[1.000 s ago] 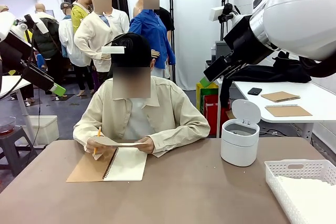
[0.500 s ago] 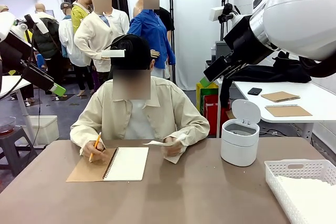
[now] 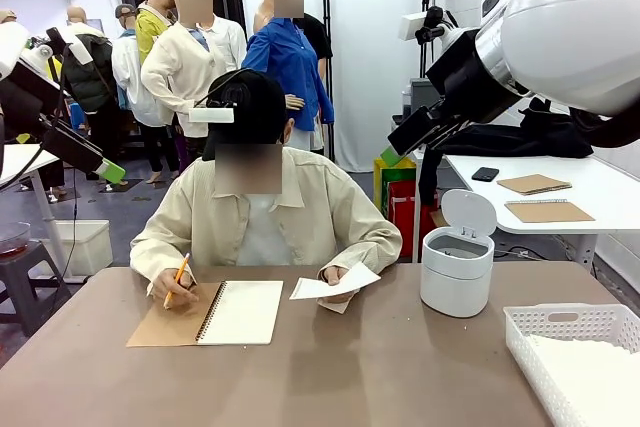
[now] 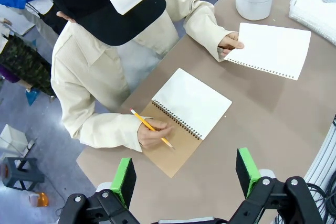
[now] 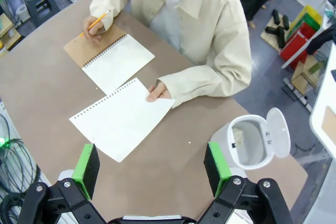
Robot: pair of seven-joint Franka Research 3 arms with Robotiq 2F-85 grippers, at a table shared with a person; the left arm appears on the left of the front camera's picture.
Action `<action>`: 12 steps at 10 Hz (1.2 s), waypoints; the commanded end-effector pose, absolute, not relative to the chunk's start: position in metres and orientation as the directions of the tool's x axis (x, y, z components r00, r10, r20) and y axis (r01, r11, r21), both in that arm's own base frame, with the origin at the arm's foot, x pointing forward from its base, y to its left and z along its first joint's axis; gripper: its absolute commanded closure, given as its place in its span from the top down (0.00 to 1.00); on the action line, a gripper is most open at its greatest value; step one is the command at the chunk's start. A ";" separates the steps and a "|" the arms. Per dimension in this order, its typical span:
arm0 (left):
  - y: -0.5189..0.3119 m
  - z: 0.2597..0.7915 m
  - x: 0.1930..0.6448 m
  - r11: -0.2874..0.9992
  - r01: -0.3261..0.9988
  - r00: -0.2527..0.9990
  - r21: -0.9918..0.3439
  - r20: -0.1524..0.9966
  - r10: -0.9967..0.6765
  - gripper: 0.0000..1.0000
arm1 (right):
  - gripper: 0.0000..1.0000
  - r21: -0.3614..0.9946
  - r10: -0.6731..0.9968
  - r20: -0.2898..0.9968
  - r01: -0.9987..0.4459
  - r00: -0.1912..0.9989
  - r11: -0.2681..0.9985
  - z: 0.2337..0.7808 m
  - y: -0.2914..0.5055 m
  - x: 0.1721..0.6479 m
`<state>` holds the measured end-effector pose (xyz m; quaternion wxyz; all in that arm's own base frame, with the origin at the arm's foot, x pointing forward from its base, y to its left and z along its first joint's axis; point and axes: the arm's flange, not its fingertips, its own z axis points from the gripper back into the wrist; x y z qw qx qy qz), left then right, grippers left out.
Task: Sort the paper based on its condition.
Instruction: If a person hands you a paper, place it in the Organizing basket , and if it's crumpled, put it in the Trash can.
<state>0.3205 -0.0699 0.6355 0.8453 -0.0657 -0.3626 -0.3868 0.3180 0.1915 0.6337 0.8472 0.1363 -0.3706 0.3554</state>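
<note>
A flat white sheet of paper [image 3: 335, 287] with punched holes along one edge is held above the brown table just right of the open spiral notebook [image 3: 240, 312]. The person's hand grips the sheet at the person's side. It shows as the paper [image 4: 270, 50] in the left wrist view and the paper [image 5: 123, 119] in the right wrist view. The person's other hand holds a pencil [image 4: 149, 127] over the kraft cover. My left gripper [image 4: 185, 174] hangs open high above the table's left end. High over the table near the sheet, my right gripper [image 5: 151, 167] is open too, with nothing in it.
A white round bin [image 3: 458, 267] with its lid up stands at the right, behind the paper. A white slotted basket [image 3: 560, 314] holding something white sits at the table's front right corner. The person sits at the far edge. A side table with notebooks stands at the back right.
The person has carried the sheet from above the notebook to the right and still holds it above the table beside it. Neither arm has moved.
</note>
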 end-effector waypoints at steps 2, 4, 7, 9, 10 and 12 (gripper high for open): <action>-0.069 0.636 0.321 0.689 0.703 0.433 0.175 0.663 -0.610 1.00 | 1.00 -0.035 0.498 0.729 -0.701 0.469 0.712 0.634 0.191 0.318; -0.069 0.636 0.321 0.689 0.703 0.433 0.175 0.663 -0.610 1.00 | 1.00 -0.035 0.498 0.729 -0.701 0.469 0.712 0.634 0.191 0.318; -0.069 0.636 0.321 0.689 0.703 0.433 0.175 0.663 -0.610 1.00 | 1.00 -0.032 0.501 0.725 -0.703 0.473 0.710 0.634 0.192 0.318; -0.069 0.636 0.321 0.689 0.703 0.433 0.175 0.663 -0.610 1.00 | 1.00 0.168 0.369 0.647 -0.597 0.667 0.784 0.626 0.196 0.350; -0.069 0.636 0.321 0.689 0.703 0.433 0.175 0.663 -0.610 1.00 | 1.00 0.240 0.333 0.574 -0.542 0.748 0.805 0.621 0.191 0.368; -0.069 0.636 0.321 0.689 0.703 0.433 0.175 0.663 -0.610 1.00 | 1.00 0.404 0.193 0.410 -0.367 0.892 0.838 0.600 0.182 0.395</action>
